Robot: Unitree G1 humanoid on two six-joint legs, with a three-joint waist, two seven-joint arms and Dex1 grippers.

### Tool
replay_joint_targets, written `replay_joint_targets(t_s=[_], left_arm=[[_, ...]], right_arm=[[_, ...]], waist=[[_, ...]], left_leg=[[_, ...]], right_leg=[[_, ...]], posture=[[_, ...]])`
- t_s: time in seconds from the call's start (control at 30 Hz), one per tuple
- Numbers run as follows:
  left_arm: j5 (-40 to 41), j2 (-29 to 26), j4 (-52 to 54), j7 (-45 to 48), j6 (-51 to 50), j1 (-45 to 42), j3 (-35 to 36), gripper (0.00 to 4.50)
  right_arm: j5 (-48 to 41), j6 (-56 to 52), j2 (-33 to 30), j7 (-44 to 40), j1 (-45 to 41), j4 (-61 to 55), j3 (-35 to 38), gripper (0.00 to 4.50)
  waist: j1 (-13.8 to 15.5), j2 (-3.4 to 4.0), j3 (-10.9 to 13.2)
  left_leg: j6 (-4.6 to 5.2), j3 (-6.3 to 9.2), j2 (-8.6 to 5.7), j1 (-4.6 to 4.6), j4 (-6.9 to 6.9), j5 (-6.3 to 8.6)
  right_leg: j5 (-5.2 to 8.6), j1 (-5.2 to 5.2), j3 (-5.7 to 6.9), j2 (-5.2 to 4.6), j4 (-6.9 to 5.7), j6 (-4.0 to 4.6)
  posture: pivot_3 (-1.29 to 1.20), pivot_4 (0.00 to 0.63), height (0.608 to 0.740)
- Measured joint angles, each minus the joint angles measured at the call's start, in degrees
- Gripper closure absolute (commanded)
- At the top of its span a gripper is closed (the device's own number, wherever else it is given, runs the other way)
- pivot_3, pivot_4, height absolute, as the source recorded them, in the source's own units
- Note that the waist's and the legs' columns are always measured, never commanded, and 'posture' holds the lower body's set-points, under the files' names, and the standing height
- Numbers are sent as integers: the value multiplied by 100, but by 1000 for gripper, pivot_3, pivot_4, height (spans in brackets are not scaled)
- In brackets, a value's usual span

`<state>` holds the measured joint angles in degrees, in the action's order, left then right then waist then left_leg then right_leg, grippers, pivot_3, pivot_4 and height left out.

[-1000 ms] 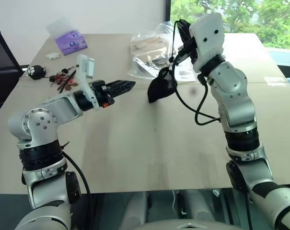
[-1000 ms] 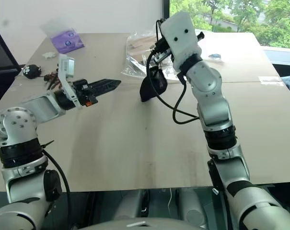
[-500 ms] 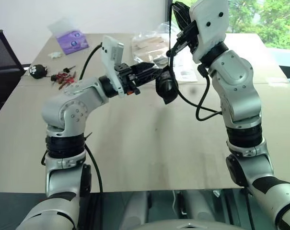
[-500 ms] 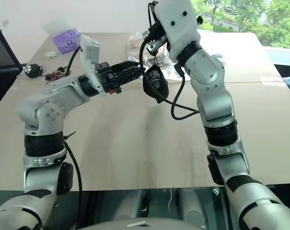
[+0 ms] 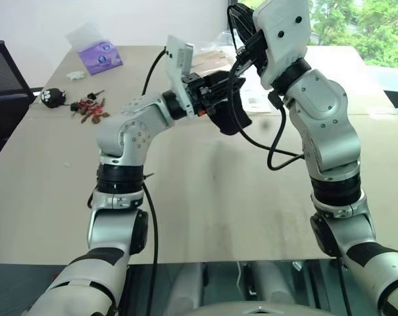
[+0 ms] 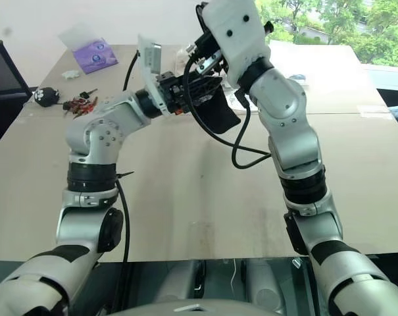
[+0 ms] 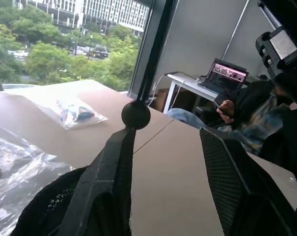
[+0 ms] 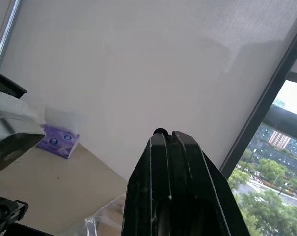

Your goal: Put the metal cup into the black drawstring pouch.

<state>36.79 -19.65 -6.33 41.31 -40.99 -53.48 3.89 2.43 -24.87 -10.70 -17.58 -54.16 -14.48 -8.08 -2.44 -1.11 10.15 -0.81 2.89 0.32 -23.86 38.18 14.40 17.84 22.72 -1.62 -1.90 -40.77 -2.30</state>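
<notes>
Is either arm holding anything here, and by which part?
The right gripper, jaws shut, holds the black drawstring pouch by its cord. The left gripper is at the pouch's mouth.

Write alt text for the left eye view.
Both robot arms meet above a tan table, where the raised right gripper dangles the black drawstring pouch and the left gripper reaches its mouth. Keys and a purple packet lie at the table's far left.
</notes>
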Motion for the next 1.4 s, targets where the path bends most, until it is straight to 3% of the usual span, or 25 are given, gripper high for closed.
replay_joint_targets(t_s=[0.1,0.2,0.37,0.43,0.8,1.07,1.4], left_arm=[[-103,101,-175,73,150,-48,-3,4429],[-197,159,-339,115,254,-48,-47,4429],[-72,-107,-162,504,57,53,-43,2987],[19,-216,-25,591,-76,130,8,1941],[251,-360,182,438,-367,174,240,1941],[1320,-838,900,732,-1306,284,586,1941],[160,-378,343,43,-183,157,237,1941]], right_arm=[[29,-12,-23,3,0,-82,1,4500],[62,-90,-27,8,0,-103,1,4500],[112,-181,-71,35,1,-211,3,4500],[126,-205,-89,45,2,-240,6,4500],[144,-227,-93,55,7,-251,6,4500],[133,-217,-30,163,63,-164,50,4500],[60,-224,24,178,92,-55,133,4500]], waist=[[-5,0,0],[-4,0,0],[-16,0,0],[-9,0,0],[-2,0,0],[-10,1,0],[7,1,1]], left_leg=[[0,0,0,0,-1,0],[0,-1,0,0,-1,0],[0,1,2,0,-4,0],[0,1,2,0,-4,0],[0,2,1,0,-2,0],[0,2,3,1,-3,0],[0,1,-1,0,-5,0]], right_leg=[[0,0,0,0,1,0],[0,0,-1,0,1,0],[0,1,0,1,1,0],[0,1,0,1,2,0],[0,1,0,0,2,0],[0,0,0,0,2,0],[0,0,0,-1,4,0]], posture=[[0,150,740],[0,150,740],[0,150,740],[0,150,740],[0,150,740],[0,150,740],[0,150,740]])
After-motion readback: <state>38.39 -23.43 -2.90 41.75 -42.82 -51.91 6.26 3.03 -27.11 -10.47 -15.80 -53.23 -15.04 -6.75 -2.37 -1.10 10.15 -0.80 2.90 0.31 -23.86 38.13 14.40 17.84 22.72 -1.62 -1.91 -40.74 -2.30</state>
